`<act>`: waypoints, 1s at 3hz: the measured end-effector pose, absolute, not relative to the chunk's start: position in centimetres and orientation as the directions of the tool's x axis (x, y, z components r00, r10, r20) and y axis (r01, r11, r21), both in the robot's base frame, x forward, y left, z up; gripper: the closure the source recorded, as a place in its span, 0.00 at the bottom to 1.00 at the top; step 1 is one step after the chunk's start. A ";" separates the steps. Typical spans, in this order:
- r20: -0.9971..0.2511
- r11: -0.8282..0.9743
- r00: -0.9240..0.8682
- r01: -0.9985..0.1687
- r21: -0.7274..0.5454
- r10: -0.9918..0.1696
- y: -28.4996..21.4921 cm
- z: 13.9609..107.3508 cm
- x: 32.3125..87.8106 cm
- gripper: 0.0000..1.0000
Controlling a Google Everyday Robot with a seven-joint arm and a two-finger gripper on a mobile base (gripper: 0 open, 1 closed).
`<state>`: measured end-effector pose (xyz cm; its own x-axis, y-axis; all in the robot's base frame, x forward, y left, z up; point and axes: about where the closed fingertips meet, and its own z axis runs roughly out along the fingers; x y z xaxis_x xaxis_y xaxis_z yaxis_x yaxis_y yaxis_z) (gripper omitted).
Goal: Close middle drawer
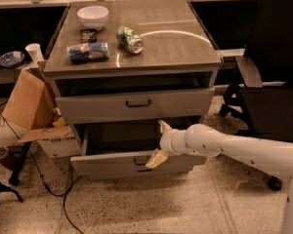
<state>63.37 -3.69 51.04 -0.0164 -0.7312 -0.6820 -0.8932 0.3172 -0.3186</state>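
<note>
The middle drawer (112, 165) is pulled out below the cabinet top, showing its low grey front, a small dark centre handle (141, 161) and its deep tray. My gripper (159, 143) is at the drawer's front edge, just right of the handle. It is open. One finger (163, 126) points up over the tray and the other (156, 159) lies against the drawer front. It holds nothing. The taller-fronted top drawer (136, 104) stands slightly out above it.
On the cabinet top (176, 43) are a white bowl (93, 16), a green can (129, 39) on its side, a blue can (88, 51) and a small dark object. A cardboard box (31, 106) stands to the left, with cables on the floor. A black office chair (268, 82) stands to the right.
</note>
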 end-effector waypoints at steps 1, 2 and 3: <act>-0.665 0.336 -0.047 -0.888 -0.314 -0.746 -4.2 50.8 64.1 0.00; -0.675 0.418 -0.134 -0.865 -0.279 -0.726 -7.8 49.8 63.8 0.24; -0.686 0.479 -0.193 -0.841 -0.253 -0.702 -11.0 49.2 62.8 0.48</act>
<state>62.82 -11.04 49.25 -0.1931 -0.7018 -0.6857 -0.8408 0.4786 -0.2530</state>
